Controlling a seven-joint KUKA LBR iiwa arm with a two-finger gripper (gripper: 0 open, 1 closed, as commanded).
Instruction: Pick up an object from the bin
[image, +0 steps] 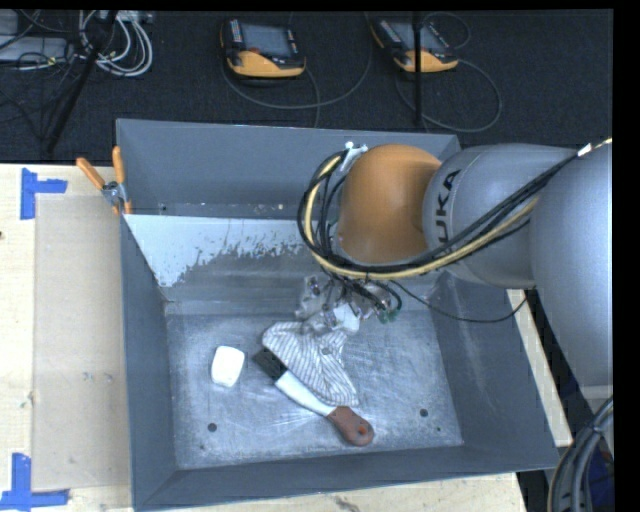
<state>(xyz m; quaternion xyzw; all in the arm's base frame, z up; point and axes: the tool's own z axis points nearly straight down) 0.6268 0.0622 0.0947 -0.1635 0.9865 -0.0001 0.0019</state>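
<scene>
My gripper (322, 314) hangs low in the middle of the bin, right at the upper edge of a grey-and-white striped cloth (312, 362) and seemingly touching it. The cloth lies crumpled beside a brush (345, 421) with a white handle, a brown end and a black head that sticks out at the cloth's left. A small white block (227, 366) sits to the left of the cloth, apart from it.
The arm with its orange cover and looped cables reaches in from the right and hides the bin's back right part. Bare bin floor lies along the front and at the right of the cloth.
</scene>
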